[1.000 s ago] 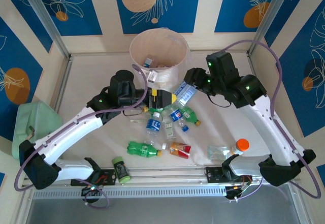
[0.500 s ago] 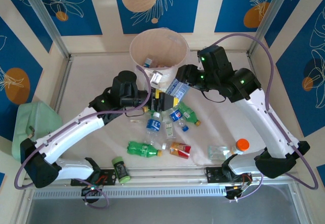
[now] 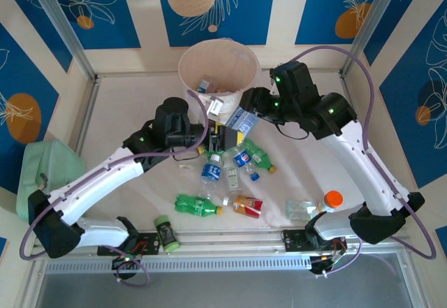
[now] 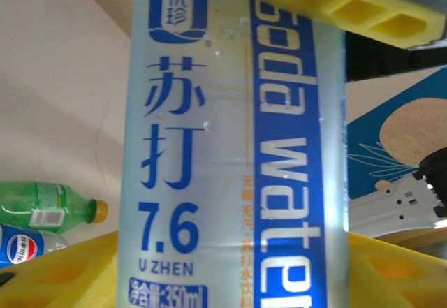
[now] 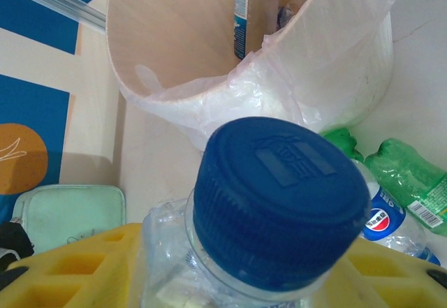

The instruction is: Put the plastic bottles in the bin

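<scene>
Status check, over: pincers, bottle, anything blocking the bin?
Right pincer shut on blue-capped bottle, close to bin. Left pincer clamped on soda-water bottle; same bottle or not, unclear. Path to bin looks open; other bottles lie on table.

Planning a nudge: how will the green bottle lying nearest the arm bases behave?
The green bottle lies on its side, so it would probably roll. Its thin-looking plastic may dent under a firm squeeze. Its contents are unclear, so its weight is uncertain.

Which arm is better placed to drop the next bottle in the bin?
Likely right. The right gripper is shut on a blue-capped bottle, raised beside the bin with its opening just ahead. The left gripper has a soda water bottle between its fingers, grip unclear, and sits further from the rim.
</scene>
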Controlling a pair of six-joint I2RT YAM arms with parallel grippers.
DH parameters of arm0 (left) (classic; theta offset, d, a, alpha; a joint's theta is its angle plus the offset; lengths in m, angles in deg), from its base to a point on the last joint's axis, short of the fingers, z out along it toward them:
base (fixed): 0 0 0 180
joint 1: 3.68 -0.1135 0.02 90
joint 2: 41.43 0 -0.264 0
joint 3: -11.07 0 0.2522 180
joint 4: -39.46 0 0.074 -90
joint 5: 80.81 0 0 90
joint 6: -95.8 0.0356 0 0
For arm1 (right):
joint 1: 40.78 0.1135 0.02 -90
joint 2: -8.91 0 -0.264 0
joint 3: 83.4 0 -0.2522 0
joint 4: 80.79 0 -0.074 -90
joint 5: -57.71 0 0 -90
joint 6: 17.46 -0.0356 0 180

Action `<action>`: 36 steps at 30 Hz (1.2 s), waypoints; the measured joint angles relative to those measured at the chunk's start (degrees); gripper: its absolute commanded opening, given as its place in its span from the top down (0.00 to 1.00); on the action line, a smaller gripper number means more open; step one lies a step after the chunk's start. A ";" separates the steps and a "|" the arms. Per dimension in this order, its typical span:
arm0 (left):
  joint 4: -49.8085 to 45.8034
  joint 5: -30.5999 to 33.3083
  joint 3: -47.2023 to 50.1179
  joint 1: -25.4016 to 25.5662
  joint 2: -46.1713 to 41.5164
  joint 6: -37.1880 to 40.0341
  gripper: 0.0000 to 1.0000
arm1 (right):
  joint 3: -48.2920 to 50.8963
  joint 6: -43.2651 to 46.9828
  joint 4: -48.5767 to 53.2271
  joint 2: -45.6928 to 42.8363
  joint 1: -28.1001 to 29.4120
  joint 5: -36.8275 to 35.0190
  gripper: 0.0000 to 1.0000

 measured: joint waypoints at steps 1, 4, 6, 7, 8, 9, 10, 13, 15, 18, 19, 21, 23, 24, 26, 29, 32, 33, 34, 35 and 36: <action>0.00 0.35 0.02 0.02 -0.11 0.02 0.42 | 0.00 -0.02 -0.20 0.02 -0.02 0.02 0.42; 0.09 1.09 0.02 0.22 -0.24 -0.02 0.43 | 0.00 -0.48 -0.57 0.02 -0.04 0.22 0.22; 0.07 2.10 0.02 0.22 -0.22 -0.33 0.43 | 0.00 -0.50 -0.57 0.02 -0.07 0.50 0.10; 0.11 2.58 0.02 0.22 -0.24 -0.50 0.43 | 0.00 -0.63 -0.55 -0.02 -0.26 0.46 0.07; 0.26 3.17 0.04 0.22 -0.24 -0.87 0.43 | 0.13 -0.87 -0.63 -0.17 -0.48 0.46 0.05; 0.63 3.56 0.22 0.22 -0.28 -1.11 0.43 | 0.70 -1.01 -1.03 -0.68 -0.94 0.57 0.03; 1.29 3.98 0.59 0.20 -0.42 -1.55 0.43 | 2.21 -1.29 -2.14 -1.77 -1.88 0.94 0.03; 4.52 3.74 3.06 -0.68 -1.09 -4.92 0.43 | 10.88 -1.97 -8.87 -7.69 -6.86 6.84 0.03; 8.44 3.19 5.38 -1.18 -1.14 -9.01 0.43 | 18.62 -2.80 -16.65 -12.35 -10.82 14.21 0.02; 15.30 2.27 8.17 -2.56 -1.01 -16.35 0.43 | 26.56 -4.79 -26.82 -15.89 -14.97 24.94 0.03; 18.03 2.01 8.76 -2.84 -0.83 -19.06 0.42 | 27.36 -5.18 -29.33 -15.69 -15.26 27.89 0.03; 23.41 1.60 9.53 -2.93 -0.55 -23.78 0.42 | 27.98 -5.42 -33.51 -14.86 -15.30 32.22 0.03; 28.79 1.03 10.01 -2.93 -0.15 -28.13 0.42 | 28.17 -5.44 -36.68 -14.47 -15.30 35.26 0.03; 31.12 0.61 10.16 -2.95 0.11 -29.94 0.42 | 28.17 -5.42 -37.59 -14.45 -15.28 36.15 0.04; 36.54 -0.42 10.34 -3.08 1.09 -33.55 0.42 | 28.15 -5.38 -39.26 -14.47 -15.28 37.73 0.05; 43.82 -1.79 10.43 -3.08 3.04 -38.21 0.43 | 27.91 -5.18 -40.09 -14.21 -15.15 38.84 0.07; 48.28 -3.04 10.47 -3.08 4.68 -41.48 0.43 | 26.69 -4.70 -40.11 -13.38 -14.84 39.45 0.11; 49.40 -3.50 10.47 -3.08 5.11 -42.29 0.43 | 26.16 -4.55 -40.04 -13.09 -14.69 39.50 0.13; 50.27 -4.00 10.47 -3.08 5.44 -43.06 0.44 | 25.64 -4.35 -40.04 -12.92 -14.60 39.50 0.15; 50.93 -4.33 10.47 -3.08 5.73 -43.54 0.44 | 25.11 -4.13 -39.98 -12.74 -14.47 39.50 0.17; 51.65 -4.72 10.47 -3.08 6.01 -44.13 0.45 | 24.61 -3.98 -40.00 -12.61 -14.40 39.47 0.19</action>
